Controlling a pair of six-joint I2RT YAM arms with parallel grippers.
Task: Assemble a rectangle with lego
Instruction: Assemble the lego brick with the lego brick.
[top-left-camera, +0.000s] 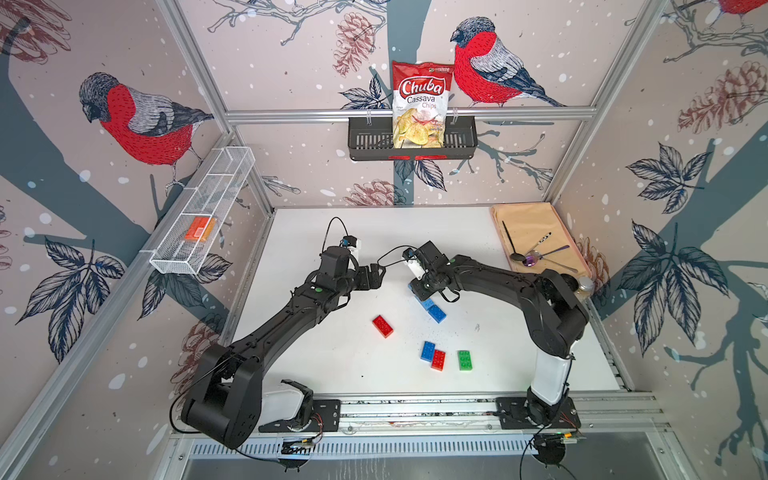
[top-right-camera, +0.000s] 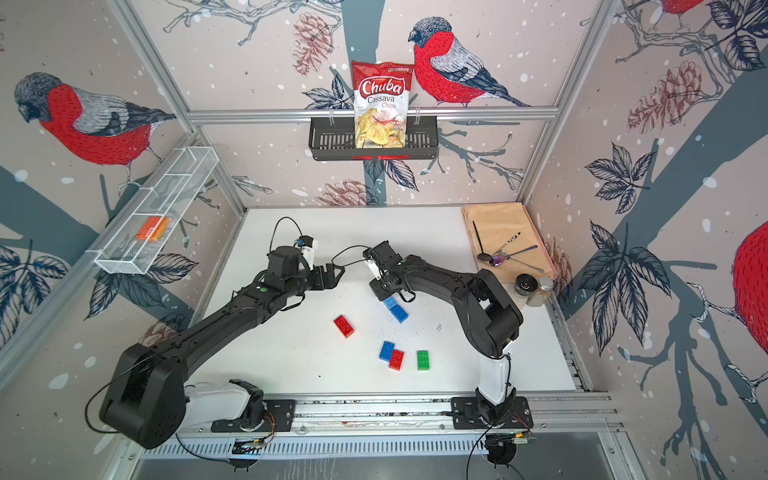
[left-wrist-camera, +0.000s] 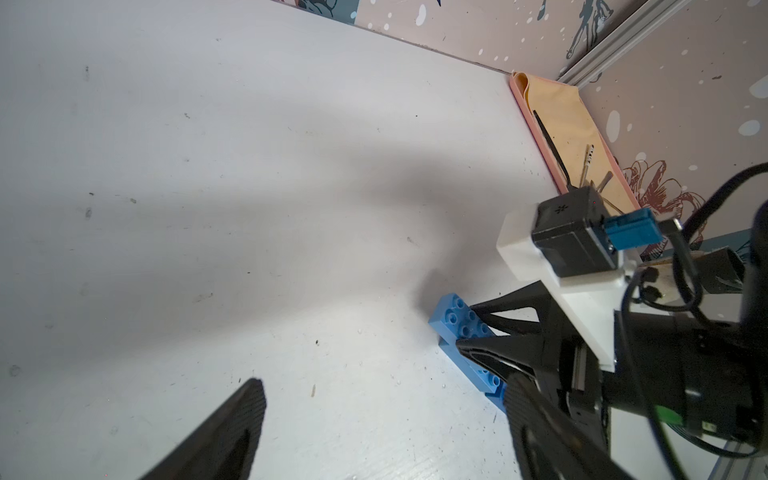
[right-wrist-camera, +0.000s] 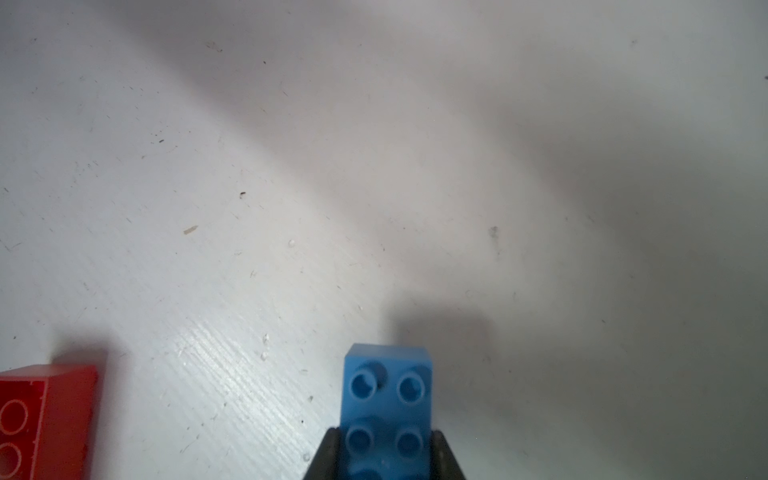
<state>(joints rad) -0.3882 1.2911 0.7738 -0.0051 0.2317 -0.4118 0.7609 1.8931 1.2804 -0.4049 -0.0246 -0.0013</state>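
My right gripper (right-wrist-camera: 384, 453) is shut on a light blue lego brick (right-wrist-camera: 386, 390), low over the white table near its middle. In both top views the gripper (top-left-camera: 424, 291) hides most of that brick, and a darker blue brick (top-left-camera: 437, 313) lies right against it. A red brick (top-left-camera: 382, 326) lies alone to the left. Nearer the front, a blue brick (top-left-camera: 427, 350) touches a red one (top-left-camera: 438, 359), with a green brick (top-left-camera: 464, 360) just apart. My left gripper (left-wrist-camera: 386, 390) hangs open and holds nothing, left of the right gripper (top-right-camera: 384, 286).
A tan tray (top-left-camera: 536, 220) with spoons sits at the back right corner, with two small jars (top-right-camera: 534, 286) beside it. A wire basket (top-left-camera: 208, 208) on the left wall holds a flat orange piece. A chips bag (top-left-camera: 420, 104) stands in a black wall basket.
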